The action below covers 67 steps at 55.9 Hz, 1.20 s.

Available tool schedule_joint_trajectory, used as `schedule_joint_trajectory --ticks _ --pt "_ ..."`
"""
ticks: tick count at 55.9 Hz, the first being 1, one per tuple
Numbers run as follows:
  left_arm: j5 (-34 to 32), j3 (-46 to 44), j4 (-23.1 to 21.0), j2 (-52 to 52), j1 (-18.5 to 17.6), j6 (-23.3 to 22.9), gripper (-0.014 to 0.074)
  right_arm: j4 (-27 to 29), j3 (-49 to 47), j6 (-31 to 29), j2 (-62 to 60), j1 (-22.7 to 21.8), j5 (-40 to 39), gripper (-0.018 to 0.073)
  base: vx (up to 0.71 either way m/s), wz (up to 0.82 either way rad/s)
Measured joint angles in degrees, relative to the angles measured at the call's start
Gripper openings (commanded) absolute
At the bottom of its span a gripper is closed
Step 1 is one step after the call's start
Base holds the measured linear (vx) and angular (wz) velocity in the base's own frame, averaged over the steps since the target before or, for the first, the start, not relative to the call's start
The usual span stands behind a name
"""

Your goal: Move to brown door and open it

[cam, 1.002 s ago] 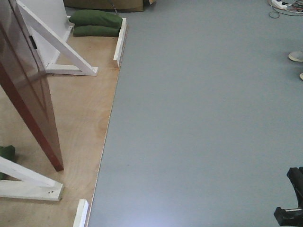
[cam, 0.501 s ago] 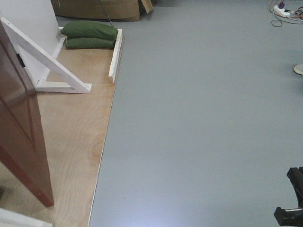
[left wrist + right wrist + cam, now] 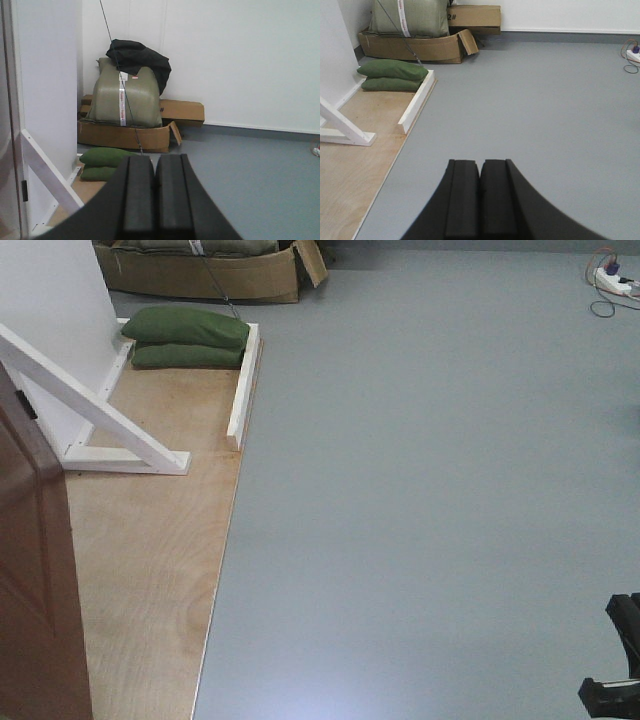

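1. Both claws, left gripper (image 3: 155, 200) and right gripper (image 3: 480, 200), are pressed closed, holding nothing.
2. The brown door (image 3: 35, 590) sits lower left of the front view, handle unseen; I'd say it's the approach step.
3. Next it likely needs a turn toward the door; beyond lie green sandbags (image 3: 185, 337).

I see the reddish-brown door (image 3: 30, 590), the plain grey floor (image 3: 430, 490), two dark green bags (image 3: 188, 330), a white frame (image 3: 95, 405) and pale grained plywood (image 3: 150, 560).
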Motion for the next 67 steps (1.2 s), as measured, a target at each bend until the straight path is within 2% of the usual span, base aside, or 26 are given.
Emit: schedule_joint_trajectory --ticks 25,67 --pt "0.00 0.00 0.00 0.00 0.00 0.00 -0.0003 0.00 0.00 0.00 0.00 0.00 0.00 0.0000 0.16 -0.04" --pt "0.00 0.00 0.00 0.00 0.00 0.00 -0.0003 0.00 0.00 0.00 0.00 0.00 0.00 0.0000 0.01 0.00"
